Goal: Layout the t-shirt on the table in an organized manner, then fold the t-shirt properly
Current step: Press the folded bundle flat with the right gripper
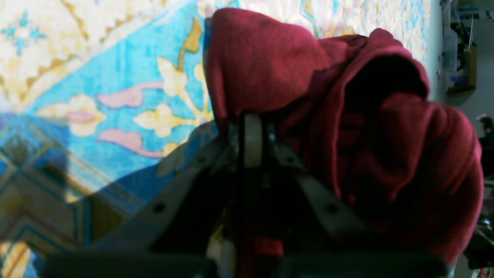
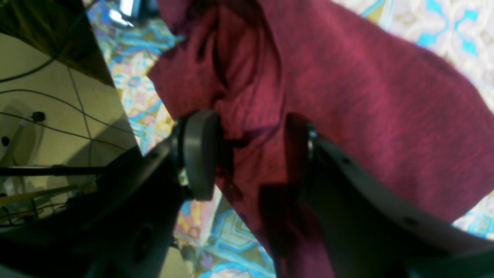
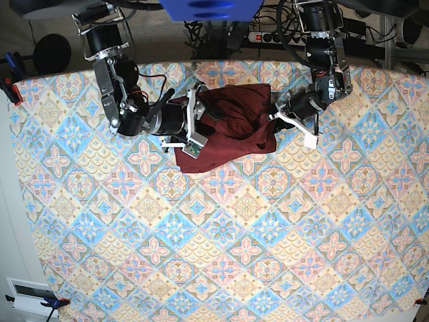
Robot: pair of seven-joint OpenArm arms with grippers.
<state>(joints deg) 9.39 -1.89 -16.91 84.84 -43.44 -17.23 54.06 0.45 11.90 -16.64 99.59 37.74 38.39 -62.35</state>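
Jaws of the left gripper point(image 1: 252, 127) are pressed together on an edge of the dark maroon soft knit t-shirt point(image 3: 228, 127), while jaws of the right gripper point(image 2: 254, 154) stand apart with a fold of the fabric lying between them, unclamped. Garment sits bunched and creased near the far edge of the worktop point(image 3: 221, 255), a wide flat surface under a pastel blue, pink and cream diamond-tile floral cloth, between the two arms.

Bunched t-shirt point(image 3: 228, 127) and both arms crowd the table's point(image 3: 221, 261) far edge; cables and a power strip point(image 3: 268, 35) lie beyond; near cloth lies open.
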